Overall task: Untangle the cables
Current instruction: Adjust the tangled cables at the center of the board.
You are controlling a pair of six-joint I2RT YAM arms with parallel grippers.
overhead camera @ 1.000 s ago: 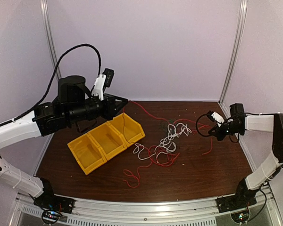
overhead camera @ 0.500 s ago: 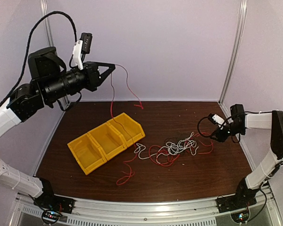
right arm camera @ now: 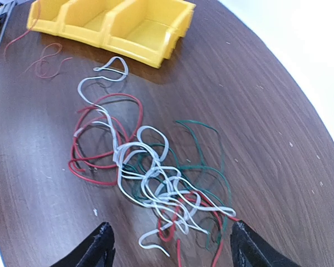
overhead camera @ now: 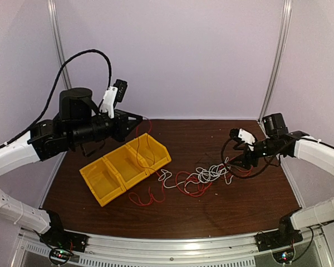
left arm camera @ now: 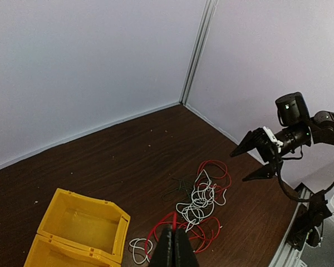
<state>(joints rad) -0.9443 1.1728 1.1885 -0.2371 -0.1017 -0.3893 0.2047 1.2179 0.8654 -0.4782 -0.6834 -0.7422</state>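
The cables [overhead camera: 203,175] lie in a red, white and dark green tangle on the brown table, also seen in the left wrist view [left arm camera: 203,197] and the right wrist view [right arm camera: 156,178]. My left gripper [overhead camera: 140,118] hangs above the yellow bins and is shut on a red cable [overhead camera: 146,139]. That strand drops past the bins to loose loops on the table [overhead camera: 142,197]. Its fingers [left arm camera: 175,247] pinch the strand at their tips. My right gripper [overhead camera: 235,149] stands open over the tangle's right end [right arm camera: 171,229], with nothing between its fingers.
A row of three joined yellow bins [overhead camera: 125,164] sits at the left of the table, also in the left wrist view [left arm camera: 78,222] and the right wrist view [right arm camera: 117,22]. Walls with metal posts [overhead camera: 275,61] close in the back and sides.
The left arm rose high with the red cable, then came back down over the bins. The right gripper opened and swung left over the tangle, which shifted on the table.
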